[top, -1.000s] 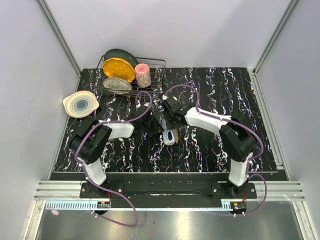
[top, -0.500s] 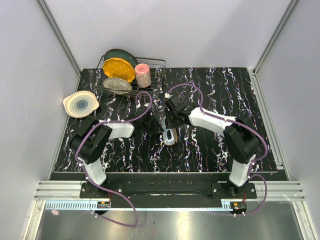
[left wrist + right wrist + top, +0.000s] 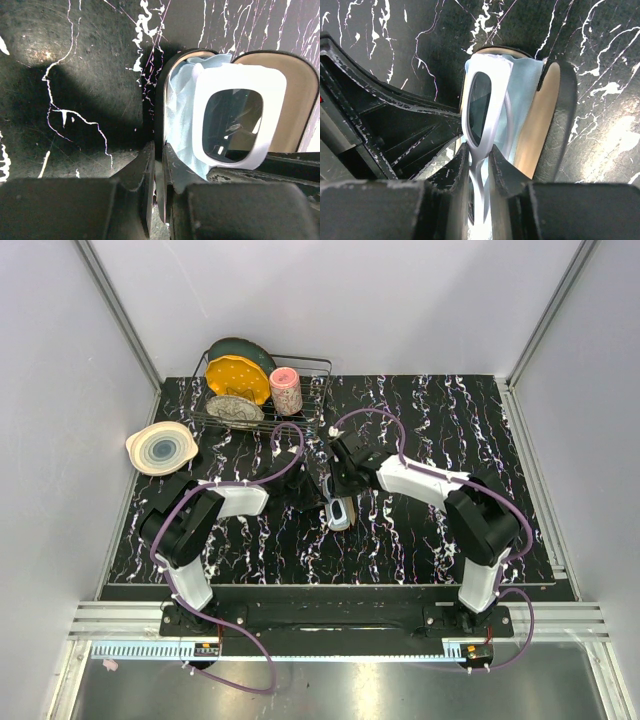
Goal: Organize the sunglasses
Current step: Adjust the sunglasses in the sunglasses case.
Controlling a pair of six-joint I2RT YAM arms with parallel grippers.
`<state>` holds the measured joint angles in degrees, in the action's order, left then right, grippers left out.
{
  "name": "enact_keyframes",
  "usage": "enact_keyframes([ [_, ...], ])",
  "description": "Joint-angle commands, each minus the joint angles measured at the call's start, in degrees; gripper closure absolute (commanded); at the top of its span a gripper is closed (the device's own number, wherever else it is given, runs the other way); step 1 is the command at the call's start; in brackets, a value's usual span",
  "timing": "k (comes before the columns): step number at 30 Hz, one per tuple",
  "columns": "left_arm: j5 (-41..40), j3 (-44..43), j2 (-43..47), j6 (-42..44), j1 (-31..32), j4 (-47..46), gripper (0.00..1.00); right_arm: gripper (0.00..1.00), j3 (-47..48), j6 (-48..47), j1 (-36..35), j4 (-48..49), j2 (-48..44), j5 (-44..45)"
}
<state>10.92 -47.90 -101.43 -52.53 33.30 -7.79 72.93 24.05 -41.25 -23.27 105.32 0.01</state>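
My two arms meet near the middle of the black marbled bench (image 3: 450, 420). The dish rack (image 3: 262, 390) and bowl (image 3: 160, 448) are well apart from the work, so I can ignore them.

The glasses case (image 3: 565, 115) lies open under both wrists. The light-blue cloth (image 3: 180, 110) is bunched in one half, and the tan-lined half beside it is bare.

The sunglasses (image 3: 480, 105) stand on edge in the cloth-lined half, one lens toward my left wrist camera. I can't tell whether the frame actually rests on the cloth or hangs just above it.

My right jaws are clamped on the thin whitish frame, nearly together. My left jaws are pinched almost shut on the black rim of the case, which I judge is pinning it to the bench.

To seat the pair well, I'd:
- hold the left pinch firm so the case can't skate;
- tip the frame over gently until it lies flat along the tray;
- go slowly, because the frame is slim and could twist in a narrow grip;
- part the right jaws only once the frame is bedded in the case;
- watch that the cloth doesn't ride up over the rim, or the lid may not close.
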Motion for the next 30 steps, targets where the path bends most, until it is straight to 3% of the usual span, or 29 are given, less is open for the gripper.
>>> enact_keyframes([
  [1, 0.5, -1.0, -1.0, 0.6, -0.3, 0.8, 1.0, 0.89, -0.5, -0.8, 0.7, -0.7, 2.3, 0.6],
  [14, 0.5, -1.1, -1.1, 0.8, -0.3, 0.9, 1.0, 0.88, -0.4, -0.9, 0.7, -1.3, 3.7, 3.5],
  [17, 0.2, -1.2, -1.1, 0.8, -0.3, 1.1, 1.0, 0.8, -0.5, -0.2, 0.7, -2.1, 3.6, 4.7],
  [22, 0.2, -1.1, -1.3, 0.6, -0.3, 1.3, 1.0, 0.58, -0.2, -0.2, 0.7, -2.2, 1.6, 4.7],
  [30, 0.1, -1.1, -1.4, 0.5, -0.3, 1.3, 1.0, 0.5, 0.6, -0.3, 0.7, -3.1, -1.2, 3.9],
])
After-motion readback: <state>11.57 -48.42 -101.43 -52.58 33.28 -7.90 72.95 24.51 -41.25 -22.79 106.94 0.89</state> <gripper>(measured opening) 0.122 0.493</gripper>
